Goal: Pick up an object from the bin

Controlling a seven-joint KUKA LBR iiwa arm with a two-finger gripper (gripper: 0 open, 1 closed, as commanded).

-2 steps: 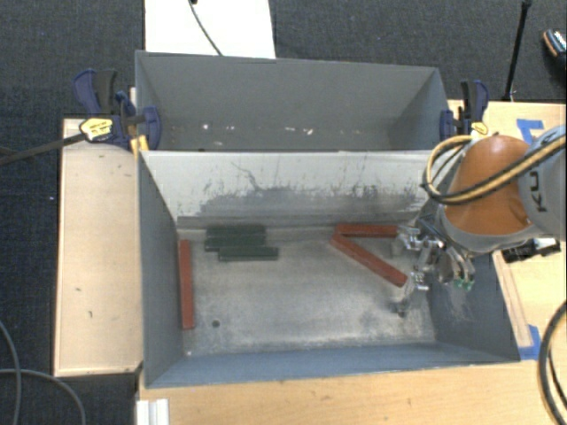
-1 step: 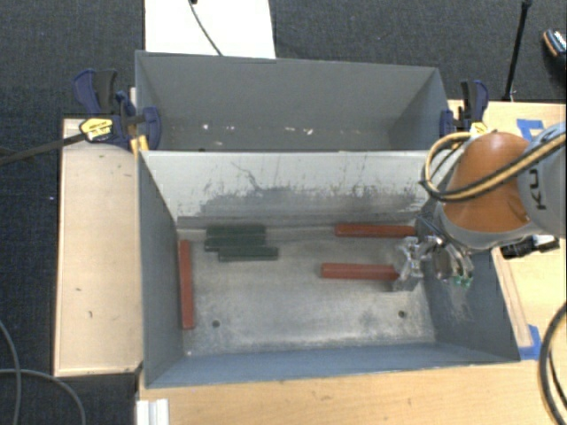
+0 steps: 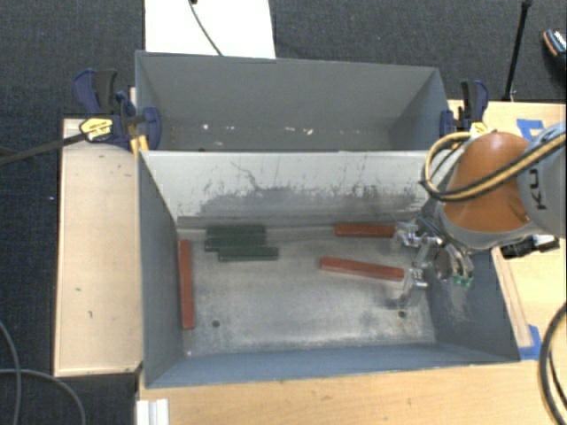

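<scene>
A: Gripper (image 3: 409, 289) position?

B: Hung low at the right end of the bin (image 3: 292, 348), close above the floor, under the orange cover (image 3: 483, 184) and looped cables (image 3: 436, 162) of the wrist.

A: Open or closed?

B: Could not tell; too mixed up with the wrist hardware to make out.

A: Nearest thing?

B: Lay closest: slanted red bar (image 3: 361, 269), flat on the floor right of centre, left end nearer the back wall, right end run up to the gripper's left side. Touching or merely beside, could not say. Held or not, could not say either.

A: Anything crowding that spot?

B: Just behind it, second red bar (image 3: 363, 230), laid along the foot of the back wall, apart from the slanted one, right end near the upper part of the gripper. On the other side, sloping right wall of the bin, close by.

A: Farther out?

B: Left of centre, near the back wall, three dark green blocks (image 3: 237, 236), side by side and touching, well apart from the gripper. Farthest off, third red bar (image 3: 186, 283), set lengthwise along the foot of the left wall.

A: Heaped or spread?

B: Spread out, each flat on the floor, with bare scuffed metal between the groups.
</scene>
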